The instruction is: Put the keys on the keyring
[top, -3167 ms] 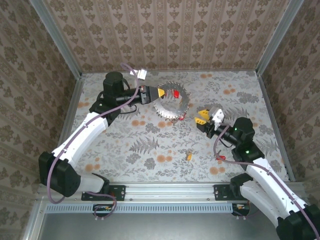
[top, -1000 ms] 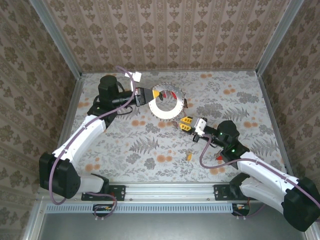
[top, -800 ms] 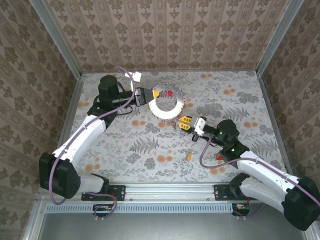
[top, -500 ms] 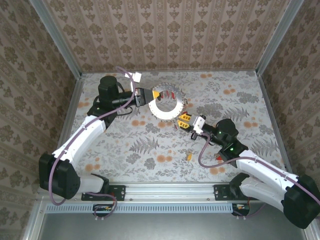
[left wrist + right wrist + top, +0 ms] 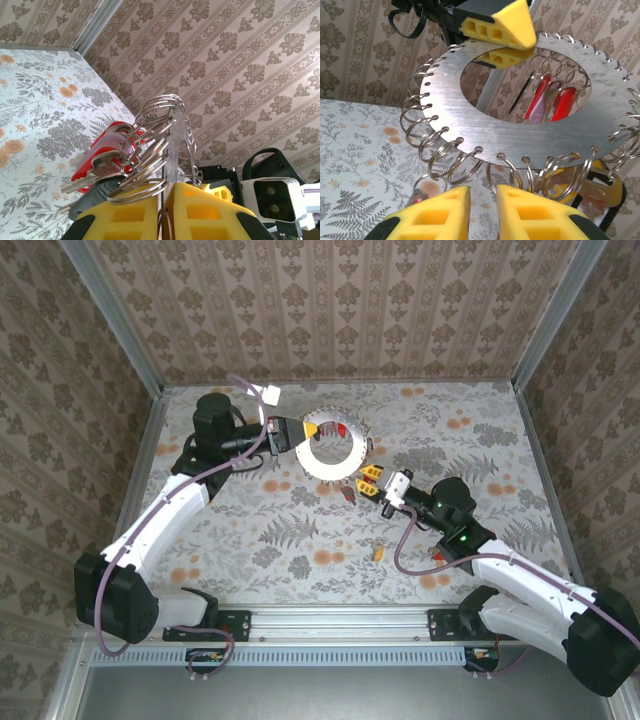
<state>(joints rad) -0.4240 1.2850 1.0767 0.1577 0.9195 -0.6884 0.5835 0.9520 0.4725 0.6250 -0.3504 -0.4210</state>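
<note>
left gripper point(image 5: 165, 194) clamped on keyring point(image 5: 440, 100) rim | right gripper point(image 5: 483, 194) below keyring, jaws narrow, grip unclear | keys point(image 5: 563, 103) behind keyring, half-hidden

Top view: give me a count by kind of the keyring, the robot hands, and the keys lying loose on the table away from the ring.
keyring: 1
hands: 2, the left hand and the right hand
loose keys: 2, one yellow-orange key and one red key
Total: 5
</note>
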